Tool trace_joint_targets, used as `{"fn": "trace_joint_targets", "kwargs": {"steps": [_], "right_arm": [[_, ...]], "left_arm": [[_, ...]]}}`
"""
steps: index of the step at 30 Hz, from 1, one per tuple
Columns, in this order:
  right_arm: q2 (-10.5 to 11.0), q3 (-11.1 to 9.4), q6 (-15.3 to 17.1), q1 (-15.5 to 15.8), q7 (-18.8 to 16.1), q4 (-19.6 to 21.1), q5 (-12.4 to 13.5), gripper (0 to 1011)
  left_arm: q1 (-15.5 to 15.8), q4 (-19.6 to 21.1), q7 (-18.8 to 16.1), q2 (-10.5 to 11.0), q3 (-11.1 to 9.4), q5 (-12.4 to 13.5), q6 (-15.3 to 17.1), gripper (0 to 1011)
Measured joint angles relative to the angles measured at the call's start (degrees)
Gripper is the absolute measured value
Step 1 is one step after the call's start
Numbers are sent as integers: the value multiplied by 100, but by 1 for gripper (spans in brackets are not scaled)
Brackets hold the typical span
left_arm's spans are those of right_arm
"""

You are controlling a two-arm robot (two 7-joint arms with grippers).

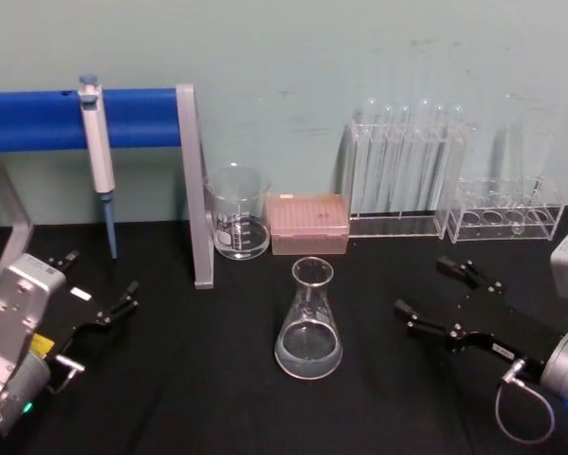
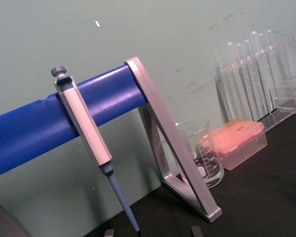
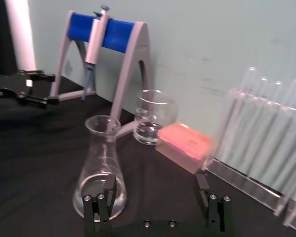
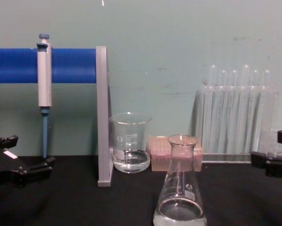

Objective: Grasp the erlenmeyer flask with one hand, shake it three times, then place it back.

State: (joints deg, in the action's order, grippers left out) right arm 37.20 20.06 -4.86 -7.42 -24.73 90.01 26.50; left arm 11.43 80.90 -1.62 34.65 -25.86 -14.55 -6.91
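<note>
On black tabletop (image 1: 189, 379) before pale green wall (image 1: 293, 57), erlenmeyer flask (image 1: 309, 322) upright, right hand (image 1: 421, 286) open near it

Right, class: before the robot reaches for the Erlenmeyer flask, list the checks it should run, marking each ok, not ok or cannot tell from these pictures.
1. Erlenmeyer flask upright on the table: ok.
2. Right gripper open and apart from the flask: ok.
3. Flask centred in the right gripper's gap: not ok; in the right wrist view it lines up with one finger.
4. Beaker and pink tip box behind the flask, not touching it: ok.
5. Left gripper open, well off to the flask's left: ok.
6. Glass dry enough for a firm grip: cannot tell.
</note>
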Motion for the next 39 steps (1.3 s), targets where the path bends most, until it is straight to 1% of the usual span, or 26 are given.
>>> {"fn": "trace_joint_targets", "kwargs": {"steps": [3, 13, 25, 39], "right_arm": [[-56, 8, 0, -39, -217, -32, 57, 1000], [-237, 62, 48, -191, -696, -154, 144, 1000], [-427, 238, 171, -487, -973, -422, 132, 1000], [-737, 553, 175, -1022, -1229, -1058, 49, 1000]], "left_arm": [[0, 0, 0, 0, 0, 0, 0, 1001], [0, 0, 0, 0, 0, 0, 0, 1001], [0, 0, 0, 0, 0, 0, 0, 1001], [0, 0, 0, 0, 0, 0, 0, 1001]]}}
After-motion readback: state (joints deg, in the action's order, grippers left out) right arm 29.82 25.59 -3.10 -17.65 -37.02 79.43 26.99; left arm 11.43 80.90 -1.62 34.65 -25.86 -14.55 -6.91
